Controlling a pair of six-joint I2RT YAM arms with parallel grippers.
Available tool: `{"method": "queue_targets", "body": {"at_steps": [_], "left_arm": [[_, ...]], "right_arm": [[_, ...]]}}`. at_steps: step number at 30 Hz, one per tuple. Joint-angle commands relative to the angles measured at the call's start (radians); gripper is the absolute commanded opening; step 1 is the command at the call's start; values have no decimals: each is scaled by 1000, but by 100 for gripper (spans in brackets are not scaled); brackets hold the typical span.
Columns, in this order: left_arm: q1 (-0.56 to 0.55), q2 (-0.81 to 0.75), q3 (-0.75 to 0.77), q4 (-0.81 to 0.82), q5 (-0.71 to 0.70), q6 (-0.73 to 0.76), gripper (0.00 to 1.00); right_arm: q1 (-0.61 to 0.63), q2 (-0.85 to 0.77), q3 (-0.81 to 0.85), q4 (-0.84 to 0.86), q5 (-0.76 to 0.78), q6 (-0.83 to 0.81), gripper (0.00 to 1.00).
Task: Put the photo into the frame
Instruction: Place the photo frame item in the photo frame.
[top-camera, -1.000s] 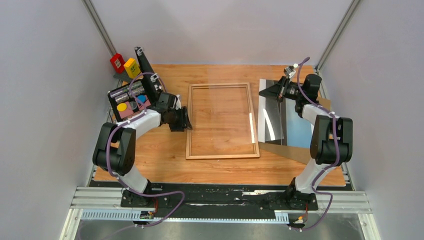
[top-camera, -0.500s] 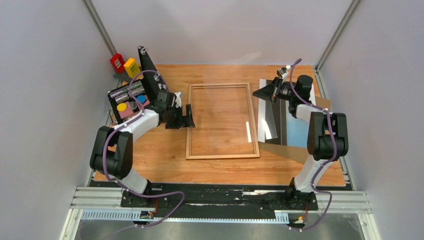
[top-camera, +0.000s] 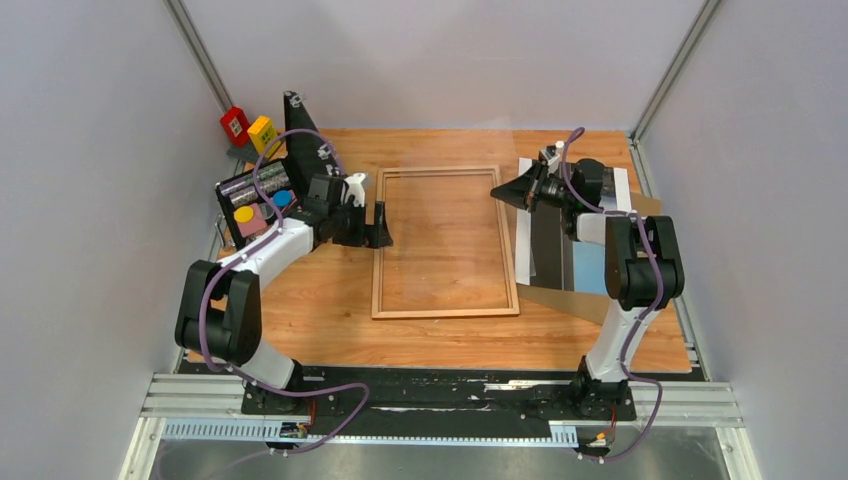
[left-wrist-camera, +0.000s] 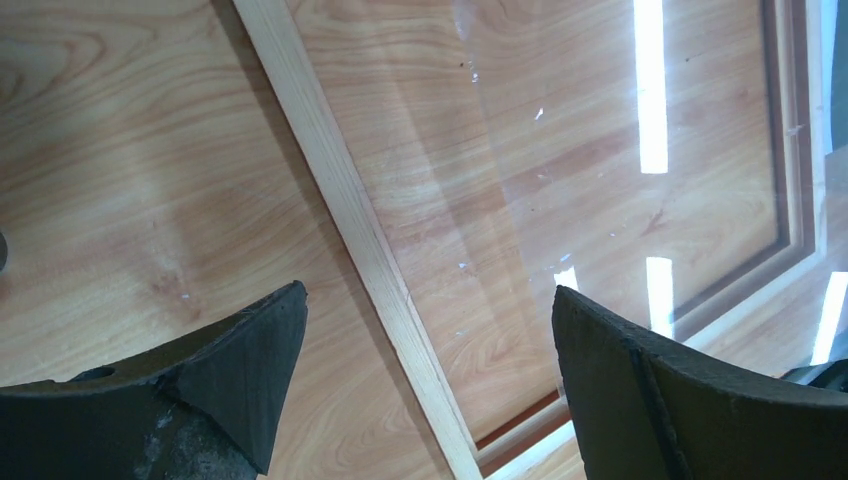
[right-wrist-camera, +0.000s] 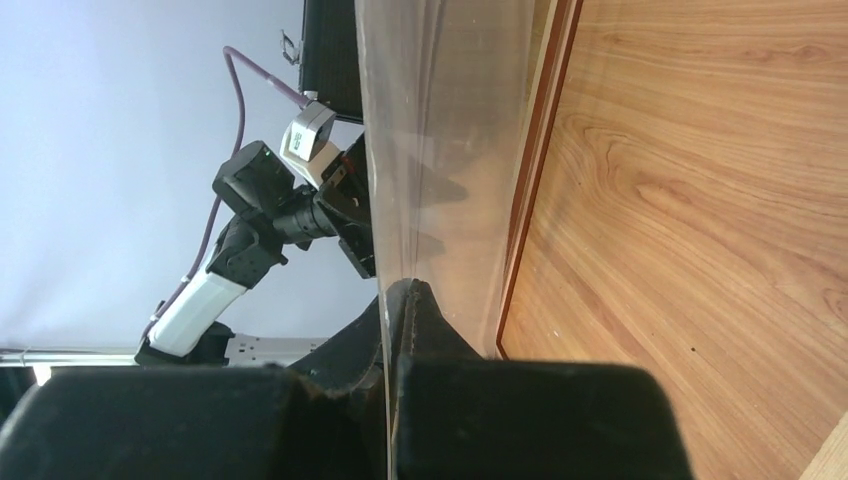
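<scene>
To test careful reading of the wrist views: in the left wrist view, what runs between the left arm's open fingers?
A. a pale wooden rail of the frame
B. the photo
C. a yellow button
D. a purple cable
A: the left fingers stand open on either side of a pale rail of the frame, which crosses the gap between them on the wooden table.

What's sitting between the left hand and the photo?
The frame, lying flat. The top view shows the open left hand at its left rail and the photo just past its right rail.
</scene>
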Motion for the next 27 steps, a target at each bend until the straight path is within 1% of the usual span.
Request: {"method": "queue_targets", "body": {"at_steps": [1,7,11,20,27], "left_arm": [[17,-16,47,49,30,35,98],[24,41,86,-7,-40,40,85],[24,49,70,-5,-66,46,73],[24,3,-6,28,-91,85,60],[19,7,-29,37,-105,89,55]], "right_arm": [[34,29,3,95,32,45,0],[54,70,9,116,25,63,0],[59,82,8,128,26,68,0],[75,74,4,129,30,60,0],[87,92,13,159,26,75,0]]}}
